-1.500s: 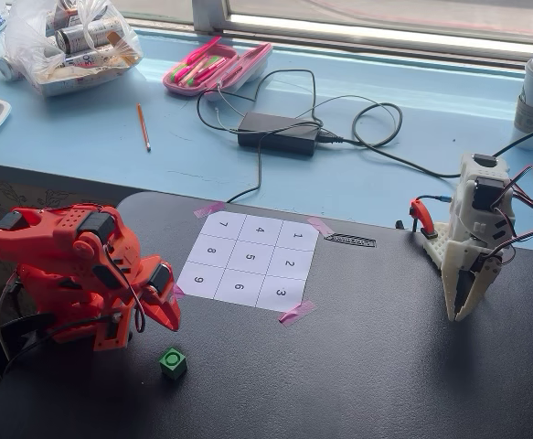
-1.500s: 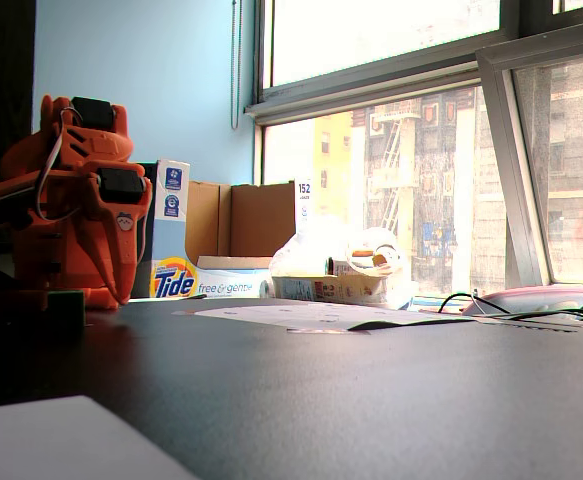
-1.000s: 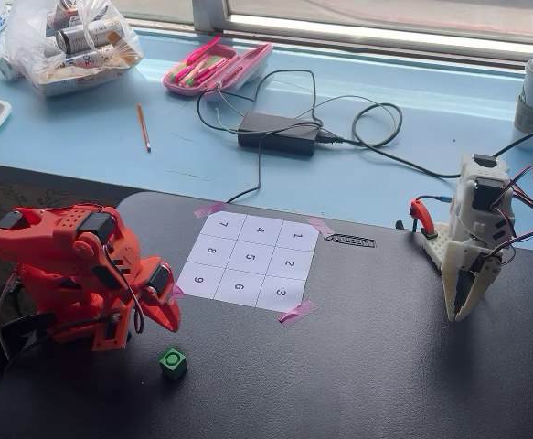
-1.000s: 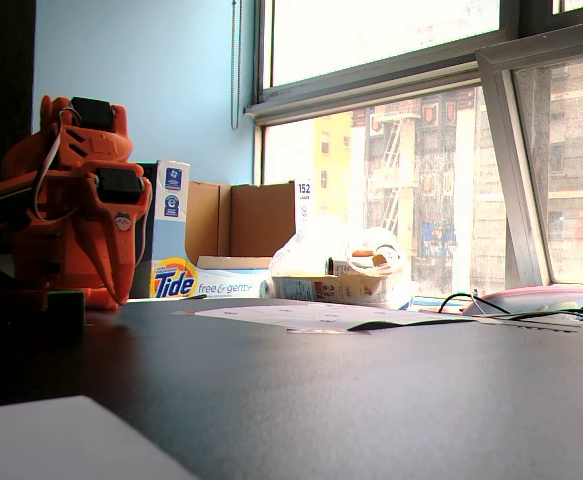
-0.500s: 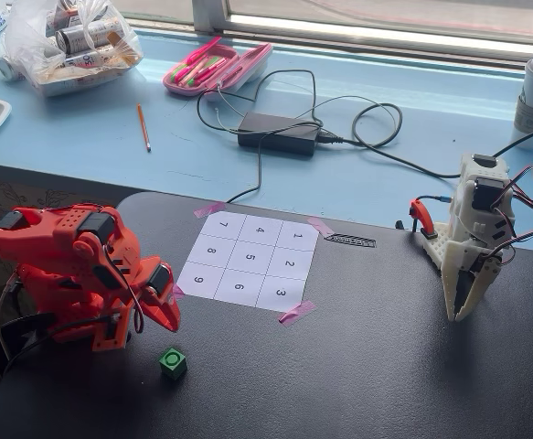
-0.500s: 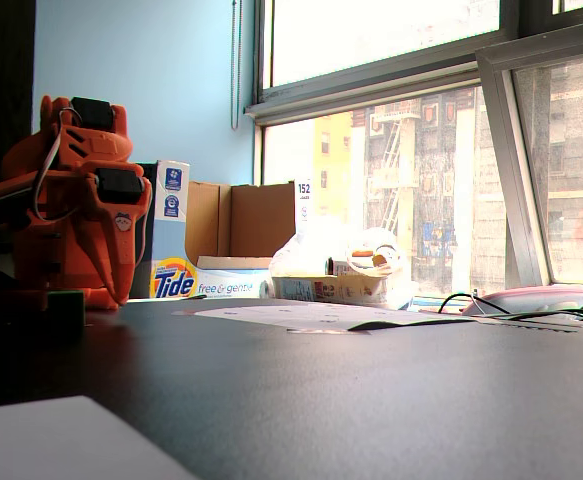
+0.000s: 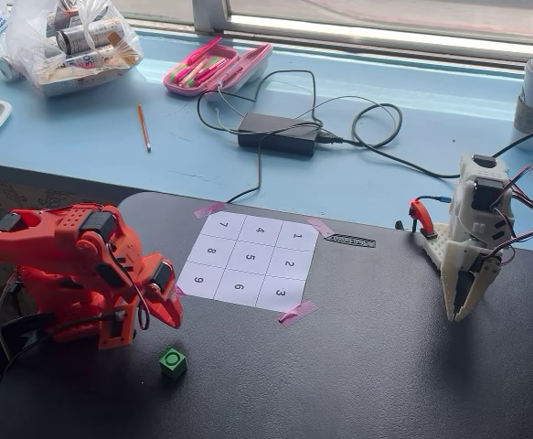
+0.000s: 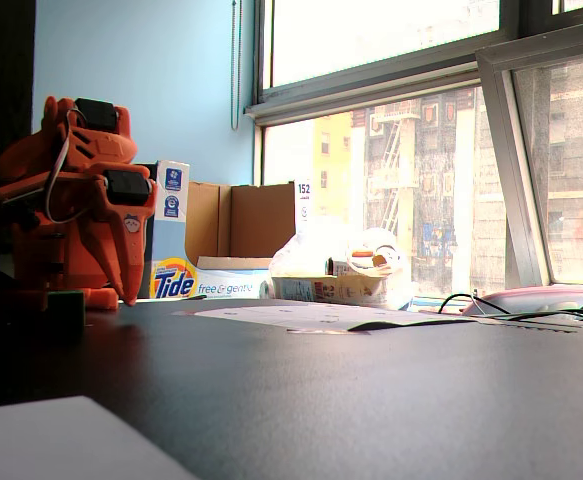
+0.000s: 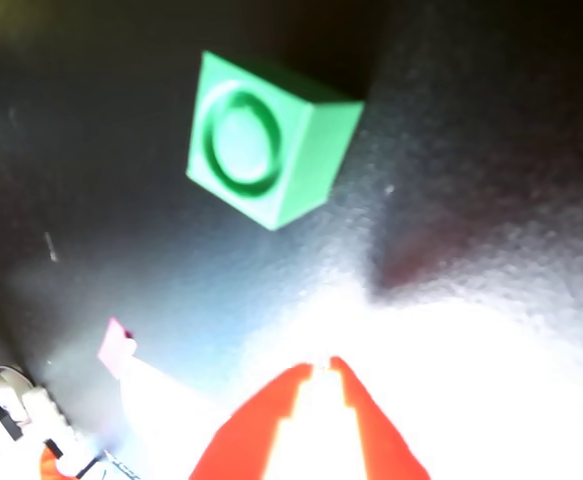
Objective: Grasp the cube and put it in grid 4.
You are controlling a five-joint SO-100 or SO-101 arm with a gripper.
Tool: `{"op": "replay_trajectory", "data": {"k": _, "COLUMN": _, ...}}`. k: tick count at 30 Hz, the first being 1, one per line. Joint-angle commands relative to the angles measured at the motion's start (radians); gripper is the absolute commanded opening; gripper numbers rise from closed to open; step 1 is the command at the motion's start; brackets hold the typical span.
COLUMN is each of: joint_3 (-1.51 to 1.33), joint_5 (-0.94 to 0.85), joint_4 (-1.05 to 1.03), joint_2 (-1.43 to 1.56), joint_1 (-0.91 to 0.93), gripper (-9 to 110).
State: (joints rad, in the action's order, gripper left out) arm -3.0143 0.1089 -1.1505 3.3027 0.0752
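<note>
Centrally, the orange pincer (image 7: 167,315) hangs point-down above the dark counter (image 7: 367,366), its two tips touching in the wrist view (image 9: 321,368), so it is closed and holds nothing. One orange arm (image 7: 74,270) carries it, folded low at the left edge of a fixed view.

Just beyond the tips, apart from them, sits one green cube (image 7: 173,362) on the bare counter; the wrist view shows it (image 9: 266,150) with a round recess in its upper face and flat side walls. It rests well outside the paper grid. In the low fixed view the cube (image 8: 65,312) appears only as a dark block beside the arm's base.

Handling, as a judgement: the cube looks like rigid moulded or printed plastic, light, not fragile, with smooth faces that may slip a little. The best hold is across two opposite flat side walls, near mid-height, with the pincer squared to them and not set across the corners.

Further out lies one paper grid (image 7: 248,261) of nine numbered squares, held by three visible pink tape tabs; square 4 (image 7: 260,230) is the middle cell of the far row. One white arm (image 7: 472,242) stands idle at the right.
</note>
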Motion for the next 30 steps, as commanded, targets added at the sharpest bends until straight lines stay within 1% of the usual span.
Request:
{"op": "replay_trajectory", "data": {"k": 1, "joint_3": 0.043, "joint_5": -0.009, "joint_4": 0.009, "joint_2": -0.029, "joint_1": 0.002, "gripper": 13}}
{"op": "replay_trajectory", "data": {"k": 3, "joint_3": 0.066, "joint_5": -0.009, "joint_4": 0.026, "joint_2": -0.064, "joint_1": 0.009, "gripper": 21}}
{"op": "replay_trajectory", "data": {"k": 6, "joint_3": 0.126, "joint_5": 0.000, "joint_4": 0.061, "joint_2": -0.141, "joint_1": 0.026, "gripper": 26}}
{"op": "replay_trajectory", "data": {"k": 11, "joint_3": 0.270, "joint_5": 0.000, "joint_4": 0.092, "joint_2": -0.299, "joint_1": 0.067, "gripper": 27}}
{"op": "replay_trajectory", "data": {"k": 18, "joint_3": 0.486, "joint_5": -0.009, "joint_4": 0.067, "joint_2": -0.578, "joint_1": 0.163, "gripper": 28}}
{"op": "replay_trajectory", "data": {"k": 30, "joint_3": 0.523, "joint_5": -0.058, "joint_4": 0.216, "joint_2": -0.943, "joint_1": 0.305, "gripper": 30}}
